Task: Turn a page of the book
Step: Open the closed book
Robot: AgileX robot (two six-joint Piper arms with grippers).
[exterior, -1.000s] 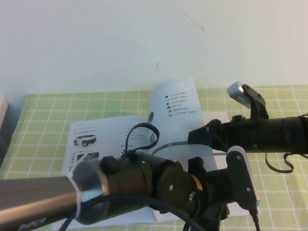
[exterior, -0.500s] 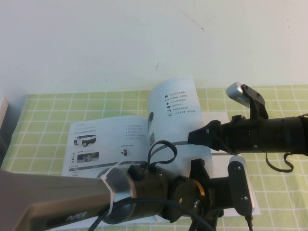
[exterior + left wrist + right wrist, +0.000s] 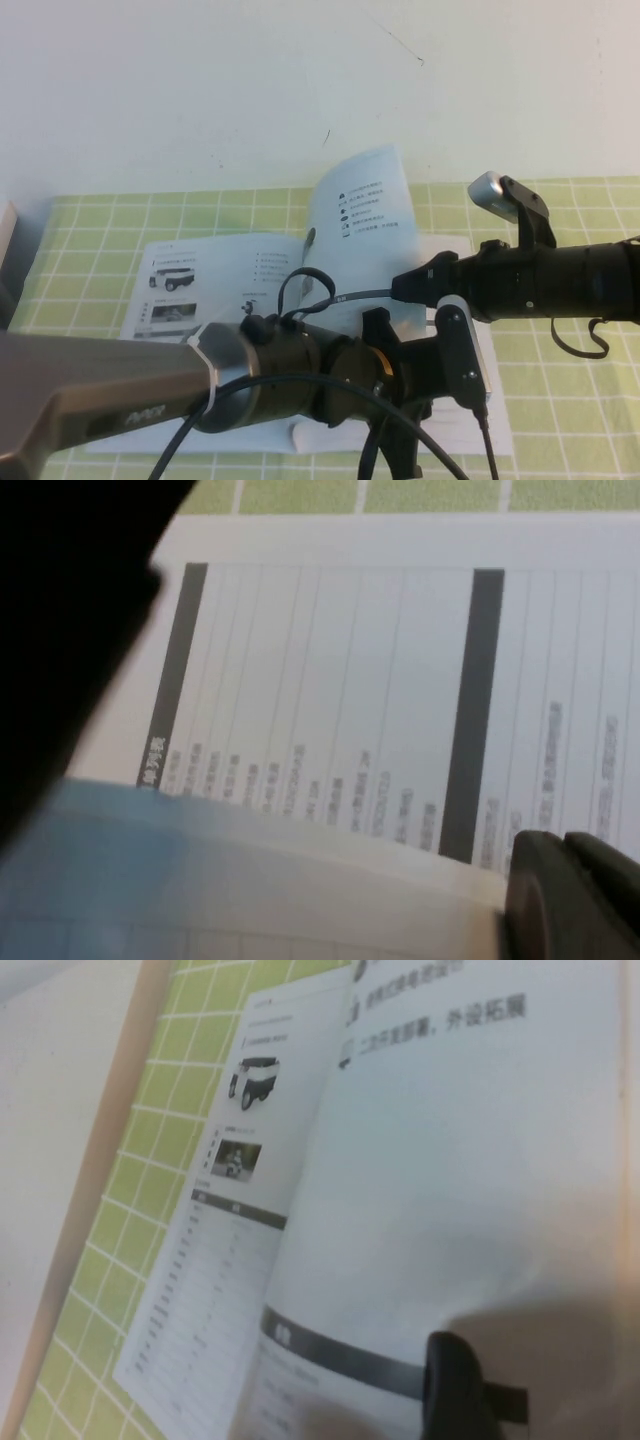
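Mid-turn, the page [image 3: 362, 205] stood lifted above the open book [image 3: 215, 285] on the checked mat [image 3: 90, 225], the right gripper [image 3: 400, 285] seemingly clamped on it, the left gripper [image 3: 395, 440] low beside the book, fingers unreadable; next, sweeping it leftward.

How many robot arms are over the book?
2. The left black arm crosses the thin white paper book's front, left pincer low over it. The right black arm comes from the right, right pincer at the lifted page.
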